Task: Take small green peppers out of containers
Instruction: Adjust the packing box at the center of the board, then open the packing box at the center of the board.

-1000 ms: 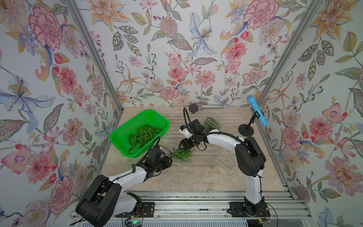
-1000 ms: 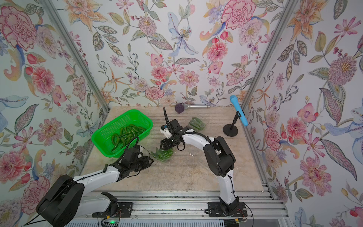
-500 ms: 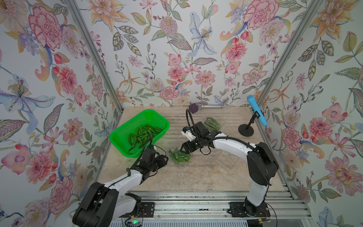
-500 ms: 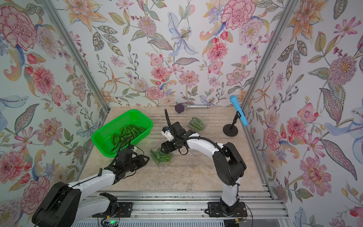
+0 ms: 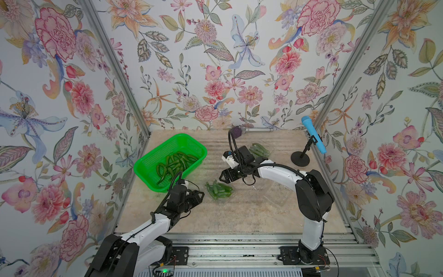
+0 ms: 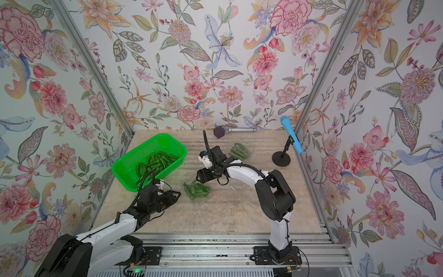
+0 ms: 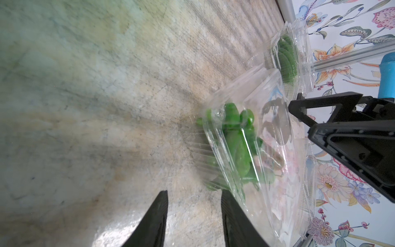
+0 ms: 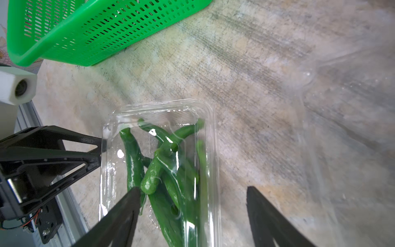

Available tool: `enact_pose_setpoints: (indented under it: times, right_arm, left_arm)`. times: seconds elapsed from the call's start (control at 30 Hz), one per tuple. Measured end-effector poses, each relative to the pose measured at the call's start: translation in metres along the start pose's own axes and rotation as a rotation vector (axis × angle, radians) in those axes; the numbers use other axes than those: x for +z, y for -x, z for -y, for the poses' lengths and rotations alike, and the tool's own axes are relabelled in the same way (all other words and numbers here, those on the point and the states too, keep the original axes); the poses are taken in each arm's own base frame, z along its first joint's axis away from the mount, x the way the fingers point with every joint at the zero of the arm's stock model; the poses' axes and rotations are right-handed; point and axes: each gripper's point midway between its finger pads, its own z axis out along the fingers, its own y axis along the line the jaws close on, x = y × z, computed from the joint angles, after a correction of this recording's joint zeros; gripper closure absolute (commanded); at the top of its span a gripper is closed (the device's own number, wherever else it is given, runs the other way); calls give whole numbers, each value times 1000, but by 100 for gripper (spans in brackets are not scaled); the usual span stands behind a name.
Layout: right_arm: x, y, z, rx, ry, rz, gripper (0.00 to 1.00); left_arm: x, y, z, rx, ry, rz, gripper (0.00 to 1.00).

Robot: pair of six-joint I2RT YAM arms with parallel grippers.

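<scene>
Clear containers [image 5: 221,199] holding peppers [image 5: 217,189]: two; green basket [image 5: 155,150]: one.

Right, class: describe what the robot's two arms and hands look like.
The left arm and right arm have white shells with black joints. Black cables run along them. The left hand and right hand are black, with hollow triangular-frame fingers.

Bright, even light; soft shadows; glare spots on clear container [image 8: 210,139]; wrist views blurred toward edges.
</scene>
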Motion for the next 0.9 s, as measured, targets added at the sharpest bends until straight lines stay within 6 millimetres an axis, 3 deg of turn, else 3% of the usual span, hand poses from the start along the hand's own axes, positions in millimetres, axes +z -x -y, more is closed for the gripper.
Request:
enact_pose_setpoints:
  times: [0.9]
  right_arm:
    - [6,9,-10,7,46,15,21]
  left_arm:
    - [3,3,8,-14,-40,4,56]
